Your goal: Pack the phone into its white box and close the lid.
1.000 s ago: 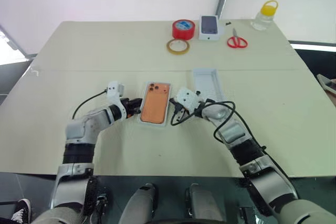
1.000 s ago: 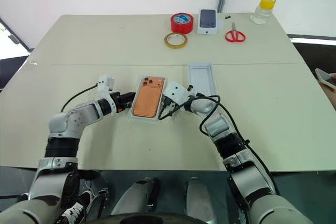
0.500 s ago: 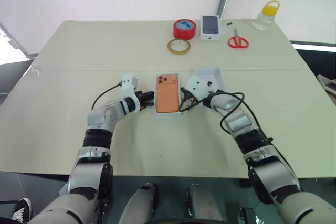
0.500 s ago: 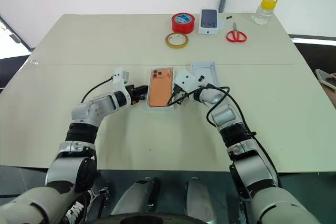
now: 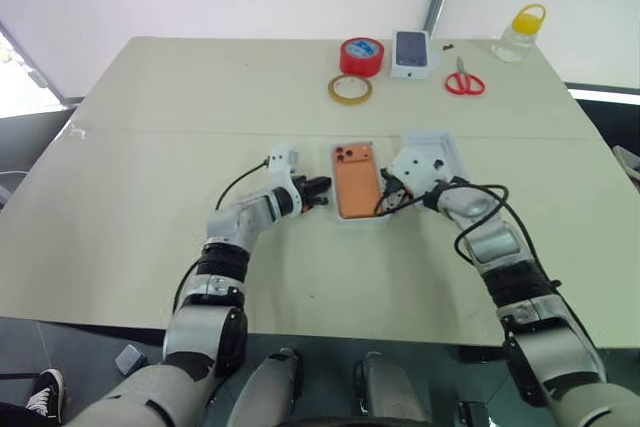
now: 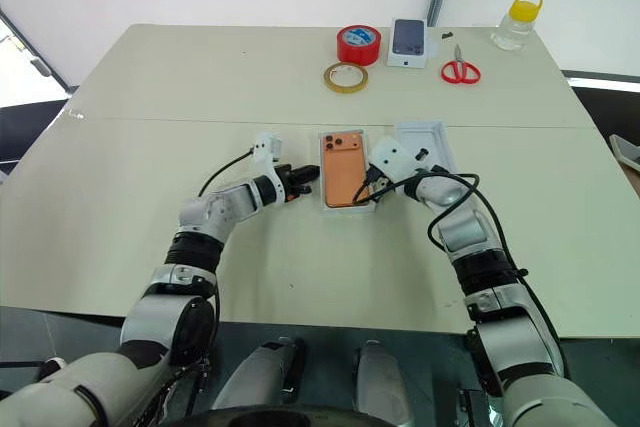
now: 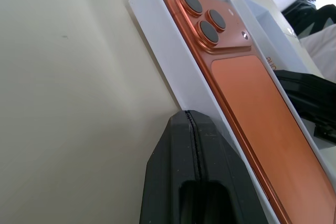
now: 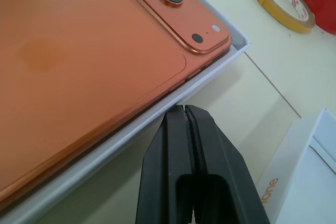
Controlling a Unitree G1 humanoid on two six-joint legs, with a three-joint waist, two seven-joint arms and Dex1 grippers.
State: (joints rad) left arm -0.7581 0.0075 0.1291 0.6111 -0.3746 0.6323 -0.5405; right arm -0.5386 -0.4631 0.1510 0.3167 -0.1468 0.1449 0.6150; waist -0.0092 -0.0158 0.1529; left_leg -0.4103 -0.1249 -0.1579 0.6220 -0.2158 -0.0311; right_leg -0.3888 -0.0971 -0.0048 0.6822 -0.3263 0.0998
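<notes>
- Near the middle of the bench (image 5: 150, 147): phone (image 5: 357, 180) lying back-up inside the white box (image 6: 325, 199), camera cluster at the far end.
- Against the box's left wall: left hand (image 7: 190, 129), fingers pressed fully together, holding nothing.
- Against the box's right wall: right hand (image 8: 185, 124), likewise fully closed and empty.
- Just beside the box on the right, partly behind the right hand: lid (image 5: 447, 150), open side up.
- Along the far edge: red tape roll (image 5: 362, 55), yellowish tape ring (image 5: 350, 89), small white box (image 5: 411, 53), red scissors (image 5: 464, 80), yellow-capped bottle (image 5: 521, 33).
</notes>
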